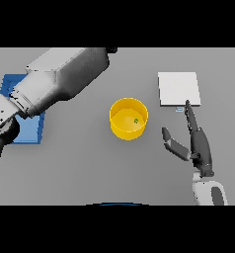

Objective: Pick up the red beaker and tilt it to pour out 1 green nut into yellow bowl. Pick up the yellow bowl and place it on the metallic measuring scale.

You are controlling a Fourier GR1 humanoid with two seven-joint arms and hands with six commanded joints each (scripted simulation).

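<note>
The round yellow bowl [129, 118] stands upright mid-bench, mouth up, a small green nut [136, 120] inside. At four o'clock, the right robot hand [197, 144] is released, fingers straight toward the square metallic scale [178, 89].

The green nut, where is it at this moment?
In the head view, the green nut lies inside the yellow bowl at mid-table, left of the measuring scale.

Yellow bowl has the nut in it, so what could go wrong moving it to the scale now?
The green nut lies loose in the yellow bowl; tilting during the lift could spill it. The right robot hand is open beside the bowl with fingertips near the scale, and might nudge it. The left arm hides the left hand and any beaker.
</note>
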